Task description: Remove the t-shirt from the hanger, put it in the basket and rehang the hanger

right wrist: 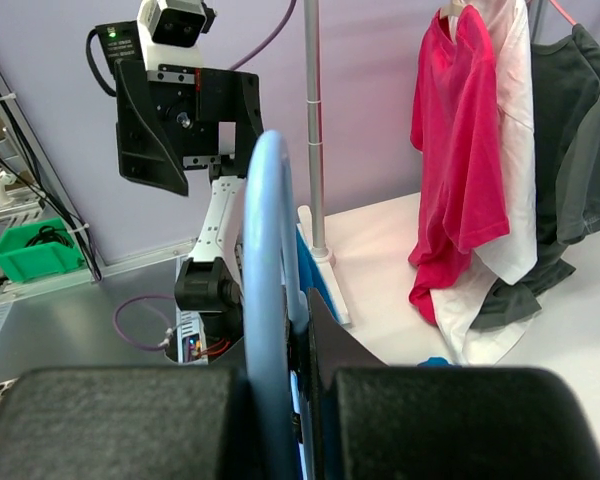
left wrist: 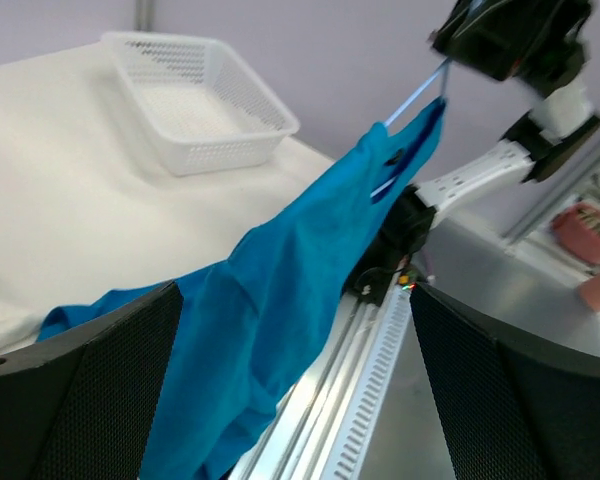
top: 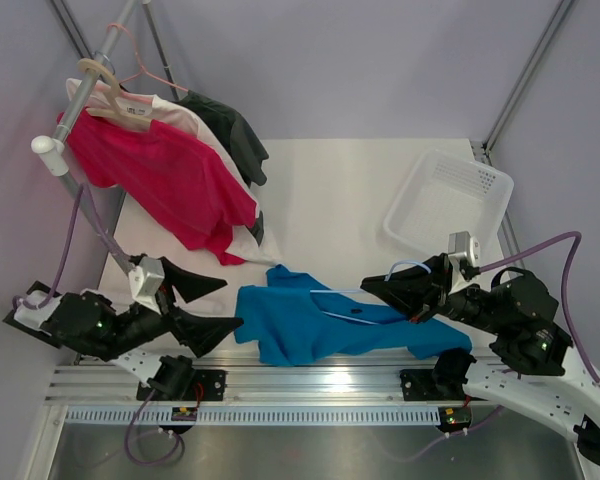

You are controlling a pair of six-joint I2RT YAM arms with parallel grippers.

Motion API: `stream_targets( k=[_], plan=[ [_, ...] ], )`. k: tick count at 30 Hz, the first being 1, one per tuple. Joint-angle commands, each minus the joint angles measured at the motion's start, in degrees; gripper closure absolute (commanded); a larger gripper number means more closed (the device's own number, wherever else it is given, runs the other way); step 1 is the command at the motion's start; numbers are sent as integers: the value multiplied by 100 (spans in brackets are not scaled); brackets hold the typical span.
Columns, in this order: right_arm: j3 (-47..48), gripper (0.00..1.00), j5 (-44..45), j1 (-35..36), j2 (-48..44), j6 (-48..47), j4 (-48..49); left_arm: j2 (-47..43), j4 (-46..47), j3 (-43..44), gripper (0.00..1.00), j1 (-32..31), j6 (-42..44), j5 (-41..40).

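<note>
The right fingers (right wrist: 460, 420) are clamped on the hanger (right wrist: 265, 250), whose light-blue wire runs up between them. The t-shirt (top: 310, 330) drapes from that hanger, raised at its right end and reaching left in the air above the near edge of the table (top: 320, 200). The left fingers (top: 208, 328) stand wide apart and hold nothing, just beside the t-shirt's left edge.

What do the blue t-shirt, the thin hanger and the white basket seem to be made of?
The t-shirt looks like soft matte cloth: it drapes and folds. The hanger seems coated wire or plastic, thin, smooth and glossy. The basket looks like rigid white plastic with perforated walls.
</note>
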Motion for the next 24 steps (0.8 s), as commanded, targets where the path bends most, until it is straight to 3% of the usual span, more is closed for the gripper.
stream_targets(
  k=[1,9,11,12,13,15,18,19,20,24],
  plan=[
    [300,100,59,7,-57,112,142,622,-235,139,1,-32,-108,-751],
    [449,100,-3,7,-57,201,133,1695,-253,298,1,-32,-11,-1167],
    [511,100,32,-2,-48,183,116,1897,-262,281,10,-32,-99,-1211],
    [607,100,50,7,-22,166,98,1933,-270,272,19,-32,-134,-1237],
    [651,100,85,7,-4,148,46,1977,-279,272,50,-32,-195,-1403],
    [800,100,260,7,40,113,-77,1977,-497,307,100,-32,-624,-1815],
    [836,100,1111,7,-65,34,-192,1925,-1471,490,100,-32,-2011,-3080],
    [810,100,1653,-2,-127,-19,-175,1881,-2205,552,100,-32,-2572,-3605],
    [792,100,1885,7,-197,-54,-183,1733,-2474,614,100,-32,-3500,-3784],
    [626,100,2230,7,-627,-125,-166,1091,-2600,457,100,108,-4230,-4374]
  ],
)
